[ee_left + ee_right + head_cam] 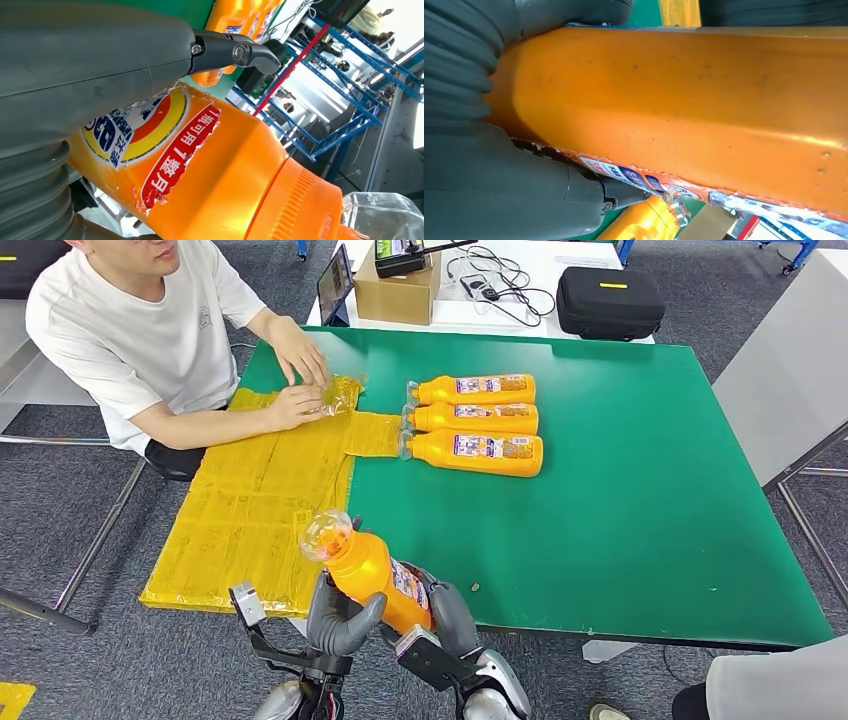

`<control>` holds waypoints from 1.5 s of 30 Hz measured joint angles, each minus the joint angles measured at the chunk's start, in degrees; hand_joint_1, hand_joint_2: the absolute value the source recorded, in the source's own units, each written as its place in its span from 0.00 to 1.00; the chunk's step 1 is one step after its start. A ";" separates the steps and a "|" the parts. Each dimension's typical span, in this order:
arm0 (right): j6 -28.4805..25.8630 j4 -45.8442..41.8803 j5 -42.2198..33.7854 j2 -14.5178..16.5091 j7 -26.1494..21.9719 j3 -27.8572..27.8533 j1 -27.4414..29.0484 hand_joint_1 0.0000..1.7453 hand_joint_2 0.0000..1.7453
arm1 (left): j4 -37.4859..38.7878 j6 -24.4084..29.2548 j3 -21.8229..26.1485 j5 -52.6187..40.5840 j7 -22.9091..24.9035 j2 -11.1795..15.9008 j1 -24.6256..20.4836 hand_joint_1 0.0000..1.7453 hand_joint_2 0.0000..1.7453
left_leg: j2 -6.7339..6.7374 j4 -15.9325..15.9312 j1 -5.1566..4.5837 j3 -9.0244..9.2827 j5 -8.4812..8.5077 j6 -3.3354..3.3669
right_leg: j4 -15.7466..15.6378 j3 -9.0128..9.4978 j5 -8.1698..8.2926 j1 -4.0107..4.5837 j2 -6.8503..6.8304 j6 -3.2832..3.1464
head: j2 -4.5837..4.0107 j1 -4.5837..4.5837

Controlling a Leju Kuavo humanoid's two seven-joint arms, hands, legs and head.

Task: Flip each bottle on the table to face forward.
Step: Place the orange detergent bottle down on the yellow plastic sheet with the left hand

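While both hands' fingers (345, 625) clamp one bottle (372, 575), three bottles (478, 423) lie beyond, beside a person (140, 330).

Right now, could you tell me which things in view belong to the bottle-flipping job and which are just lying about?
Job:
- held orange bottle, gripped by left hand and right hand
- three orange bottles lying in a row on the green table

Lying about:
- yellow sheet
- cardboard box
- black case
- cables
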 joint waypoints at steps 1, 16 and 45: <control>0.09 0.03 -0.02 -0.03 0.03 0.04 -0.02 1.00 1.00 | 0.04 0.02 0.00 -0.05 -0.06 0.00 -0.01 0.00 1.00 | 0.00 0.00 0.00 0.00 0.00 0.00 | 0.00 0.00 0.00 0.00 0.00 0.00 | 0.00 0.00; 5.04 1.56 1.94 -1.41 4.53 1.16 -0.86 1.00 1.00 | 3.95 0.20 0.02 -7.25 2.74 0.78 -1.24 1.00 1.00 | -0.04 0.00 -0.01 0.01 0.01 0.01 | 0.00 0.02 0.01 -0.01 -0.01 0.01 | 0.00 0.00; -3.15 3.35 4.94 -2.10 -4.39 1.03 0.86 0.00 0.00 | 12.11 -3.29 2.08 0.19 9.39 -0.08 -4.51 1.00 1.00 | 0.01 0.00 -0.01 0.12 0.08 0.01 | -0.01 0.11 0.07 0.00 0.01 0.04 | 0.00 0.00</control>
